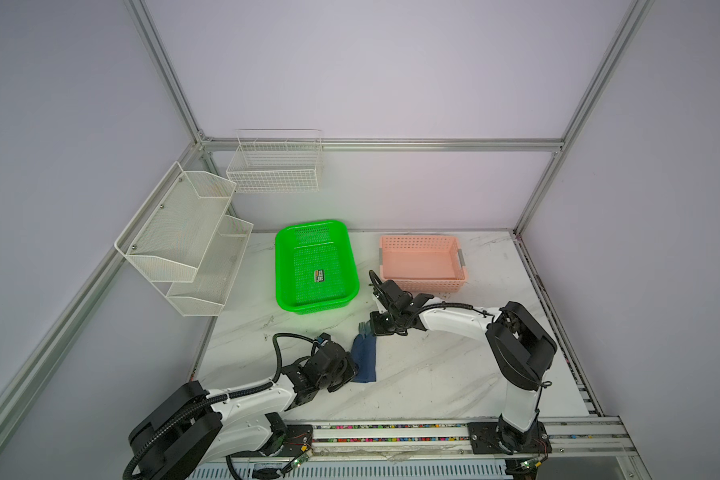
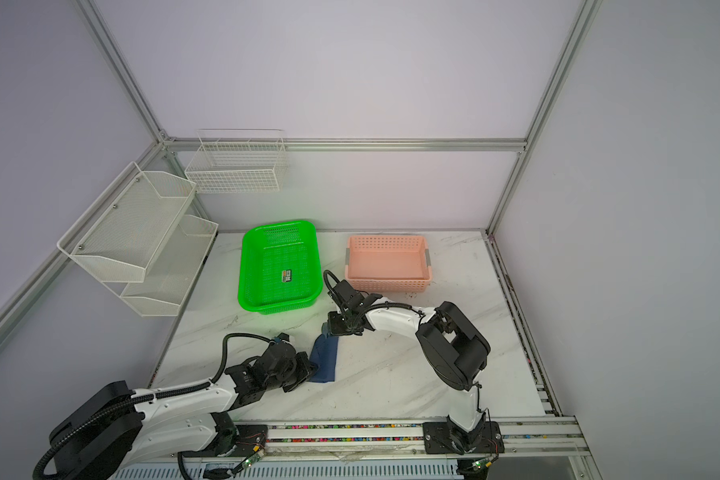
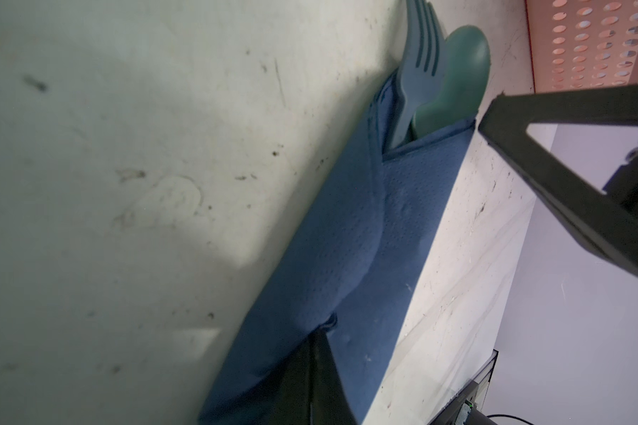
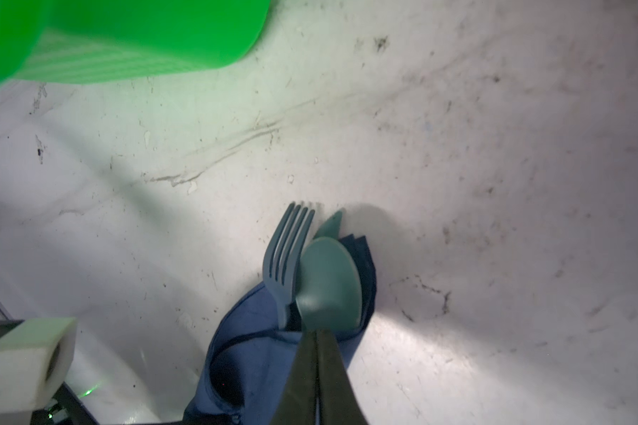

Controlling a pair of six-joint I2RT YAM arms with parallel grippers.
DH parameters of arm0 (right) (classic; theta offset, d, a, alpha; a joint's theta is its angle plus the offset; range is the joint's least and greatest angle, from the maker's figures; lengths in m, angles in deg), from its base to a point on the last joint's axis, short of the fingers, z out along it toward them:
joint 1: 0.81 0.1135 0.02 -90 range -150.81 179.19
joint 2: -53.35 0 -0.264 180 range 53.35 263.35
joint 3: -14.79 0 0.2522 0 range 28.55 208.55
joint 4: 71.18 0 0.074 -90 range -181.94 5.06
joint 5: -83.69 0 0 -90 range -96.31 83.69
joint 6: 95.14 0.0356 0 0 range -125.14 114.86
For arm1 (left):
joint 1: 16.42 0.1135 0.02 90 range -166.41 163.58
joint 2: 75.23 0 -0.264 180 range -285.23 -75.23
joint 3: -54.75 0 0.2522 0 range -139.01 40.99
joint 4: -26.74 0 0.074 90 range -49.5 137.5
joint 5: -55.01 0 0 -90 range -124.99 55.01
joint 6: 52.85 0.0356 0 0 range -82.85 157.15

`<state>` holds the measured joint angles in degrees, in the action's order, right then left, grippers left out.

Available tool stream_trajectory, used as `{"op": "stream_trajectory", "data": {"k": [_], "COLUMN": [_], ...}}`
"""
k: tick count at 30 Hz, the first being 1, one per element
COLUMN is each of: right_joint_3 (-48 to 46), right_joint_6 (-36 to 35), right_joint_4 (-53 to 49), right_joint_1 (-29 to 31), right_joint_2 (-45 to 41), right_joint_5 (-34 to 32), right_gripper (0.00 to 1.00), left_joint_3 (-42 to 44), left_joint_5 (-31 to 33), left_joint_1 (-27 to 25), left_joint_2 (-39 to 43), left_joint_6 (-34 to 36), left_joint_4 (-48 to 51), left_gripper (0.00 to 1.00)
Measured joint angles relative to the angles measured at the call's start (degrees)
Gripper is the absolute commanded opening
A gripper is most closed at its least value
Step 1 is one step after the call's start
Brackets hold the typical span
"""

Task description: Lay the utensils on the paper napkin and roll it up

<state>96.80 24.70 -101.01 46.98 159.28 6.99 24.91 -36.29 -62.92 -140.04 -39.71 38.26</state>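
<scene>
The dark blue paper napkin (image 1: 366,357) (image 2: 326,357) lies on the marble table, wrapped into a narrow bundle around the utensils. A teal fork (image 4: 286,257) (image 3: 417,70), a green-teal spoon (image 4: 328,287) (image 3: 461,73) and a third pointed tip (image 4: 330,224) stick out of its far end. My left gripper (image 1: 352,368) (image 3: 319,331) is shut at the near end, with a small pucker of napkin at its tips. At the far end my right gripper (image 1: 370,332) (image 4: 317,333) is shut on the napkin's edge, just under the spoon bowl.
A green basket (image 1: 278,266) holding a small printed card (image 1: 319,276) stands behind the bundle, close to the right wrist. A pink basket (image 1: 429,286) sits to its right. White wire racks (image 1: 184,237) (image 1: 275,166) hang on the left and back walls.
</scene>
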Motion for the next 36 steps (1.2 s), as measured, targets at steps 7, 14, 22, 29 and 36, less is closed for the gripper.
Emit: {"op": "stream_trajectory", "data": {"k": [7,14,22,29,36], "right_joint_3": [-5.09,-6.78,-7.17,-9.03,-9.03], "right_joint_6": [0.09,1.16,1.62,2.12,2.49], "right_joint_4": [4.22,7.5,10.4,12.98,14.29], "right_joint_1": [0.0,0.0,0.02,-0.11,-0.11], "right_joint_2": [-2.21,-2.21,-1.75,-0.15,0.37], "right_joint_5": [3.91,6.05,7.19,7.52,7.54], "right_gripper": [0.07,0.07,0.07,0.05,0.05], "left_joint_3": [-0.24,-0.24,-0.24,-0.28,-2.49], "left_joint_5": [-0.48,-0.81,-0.85,-0.92,-0.9], "left_joint_1": [0.11,0.26,0.33,0.37,0.37], "left_joint_2": [-1.05,-1.2,-1.2,-0.79,1.95], "left_joint_6": [0.02,0.02,0.02,0.22,1.79], "left_joint_4": [-0.48,-0.66,-0.66,-0.24,2.91], "left_gripper": [0.0,0.0,0.0,0.0,0.0]}}
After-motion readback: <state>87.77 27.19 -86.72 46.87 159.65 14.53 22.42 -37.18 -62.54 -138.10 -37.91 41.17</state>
